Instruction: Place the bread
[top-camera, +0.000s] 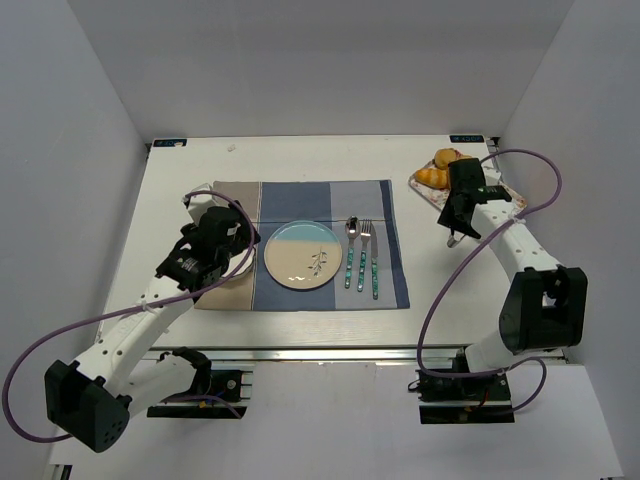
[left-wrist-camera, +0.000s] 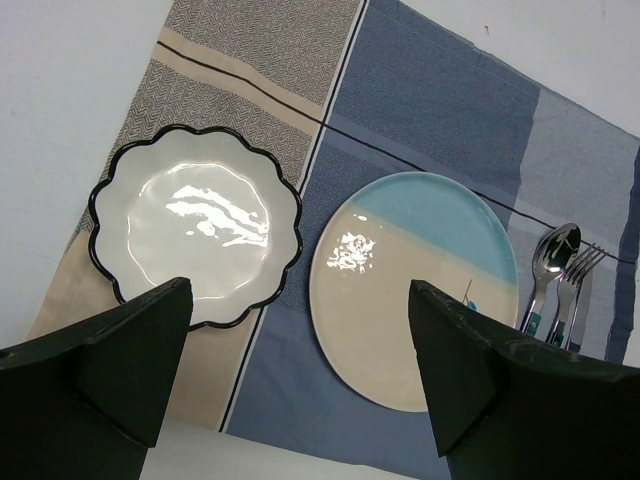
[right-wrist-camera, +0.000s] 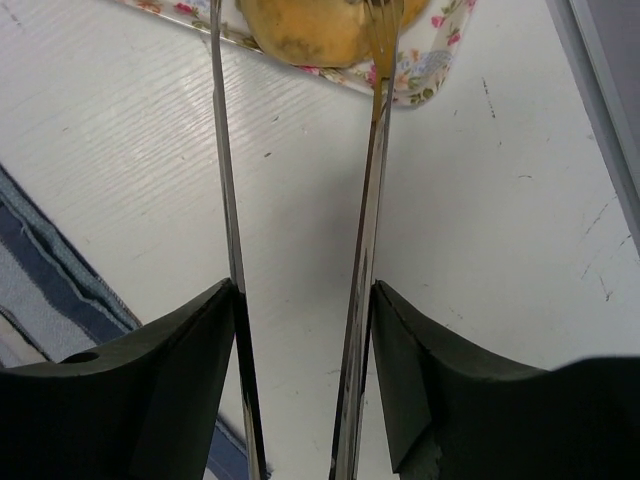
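Golden bread rolls (top-camera: 441, 168) lie on a floral tray (top-camera: 426, 192) at the far right. In the right wrist view the bread (right-wrist-camera: 310, 30) sits at the top edge on the tray (right-wrist-camera: 420, 75). My right gripper (top-camera: 458, 222) (right-wrist-camera: 300, 290) is closing on metal tongs (right-wrist-camera: 225, 150). The tongs' two arms run forward between the fingers and their tips reach the bread, one on each side. My left gripper (top-camera: 215, 240) (left-wrist-camera: 300, 288) is open and empty above the placemat (left-wrist-camera: 400, 130).
A white scalloped plate (left-wrist-camera: 195, 235) and a blue-and-beige plate (left-wrist-camera: 415, 285) (top-camera: 303, 254) sit on the placemat (top-camera: 370, 200). A spoon, fork and knife (top-camera: 361, 258) lie to their right. White walls close in the table.
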